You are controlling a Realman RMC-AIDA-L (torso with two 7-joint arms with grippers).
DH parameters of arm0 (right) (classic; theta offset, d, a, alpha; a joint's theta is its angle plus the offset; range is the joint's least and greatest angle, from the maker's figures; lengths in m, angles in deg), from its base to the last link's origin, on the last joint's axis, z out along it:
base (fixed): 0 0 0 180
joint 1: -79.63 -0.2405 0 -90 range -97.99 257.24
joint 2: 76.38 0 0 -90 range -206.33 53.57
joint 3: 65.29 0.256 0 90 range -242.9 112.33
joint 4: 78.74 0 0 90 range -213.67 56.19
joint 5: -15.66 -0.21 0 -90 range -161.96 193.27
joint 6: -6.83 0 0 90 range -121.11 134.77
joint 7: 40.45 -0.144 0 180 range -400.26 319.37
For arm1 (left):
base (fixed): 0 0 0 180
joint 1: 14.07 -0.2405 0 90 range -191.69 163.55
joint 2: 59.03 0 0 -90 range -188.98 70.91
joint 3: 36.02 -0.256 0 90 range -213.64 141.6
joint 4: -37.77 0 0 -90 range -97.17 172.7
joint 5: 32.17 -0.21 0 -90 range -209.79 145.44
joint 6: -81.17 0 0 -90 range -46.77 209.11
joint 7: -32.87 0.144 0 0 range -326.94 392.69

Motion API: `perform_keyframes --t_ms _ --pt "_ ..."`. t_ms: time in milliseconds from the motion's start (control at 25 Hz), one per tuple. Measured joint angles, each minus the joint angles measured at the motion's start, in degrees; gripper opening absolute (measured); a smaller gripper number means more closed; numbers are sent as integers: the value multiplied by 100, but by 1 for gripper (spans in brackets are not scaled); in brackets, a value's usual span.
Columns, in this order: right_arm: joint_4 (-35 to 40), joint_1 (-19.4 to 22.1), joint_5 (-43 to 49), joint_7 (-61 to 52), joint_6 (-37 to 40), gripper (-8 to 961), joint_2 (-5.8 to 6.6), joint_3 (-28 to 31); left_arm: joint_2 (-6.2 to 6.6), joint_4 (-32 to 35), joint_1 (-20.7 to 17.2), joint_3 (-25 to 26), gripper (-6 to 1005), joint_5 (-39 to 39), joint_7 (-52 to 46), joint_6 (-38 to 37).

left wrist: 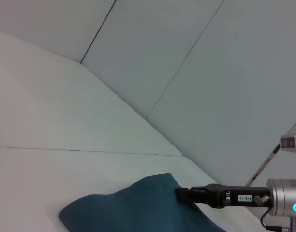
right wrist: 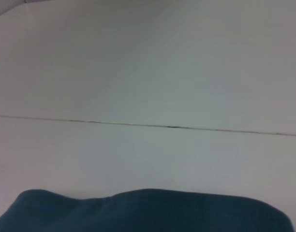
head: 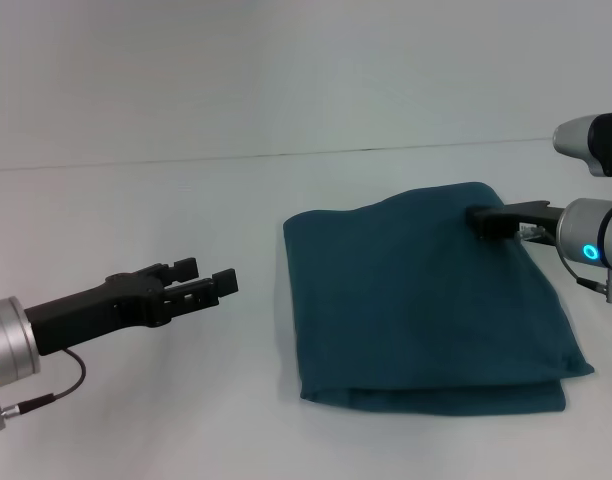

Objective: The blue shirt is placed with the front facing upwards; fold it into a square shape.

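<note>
Folded shirt on table, right gripper at its far right edge

The left gripper [head: 208, 280] hovers left of the blue shirt [head: 416, 300], apart from it, fingers wide open and holding nothing. The shirt lies mid-table as a near-square stack, open layered edges toward the robot. The right gripper [head: 483, 222] is the nearer one: its tip rests on the cloth near the far right corner, reaching in from the right; whether its fingers pinch fabric cannot be determined
</note>
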Motion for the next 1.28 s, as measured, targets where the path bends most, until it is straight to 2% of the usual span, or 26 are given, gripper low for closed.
perform_keyframes --t_ms 360,640,920,1160,1280 --pt "-143 -16 -11 205 -328 -1 -3 -66 -12 0 -17 -8 902 2 12 8" --pt "192 133 -322 210 -102 -1 -8 -65 -23 0 -27 -10 903 23 12 -2" --pt "986 644 -1001 356 738 -2 -1 -23 -22 0 -31 -10 902 11 -24 -29" --pt "1818 1196 -1467 317 1907 -2 92 86 -40 -140 27 -42 903 -22 -35 4" --pt "1895 1263 -1511 306 2240 21 127 259 -47 -182 41 -48 903 -24 -35 7"
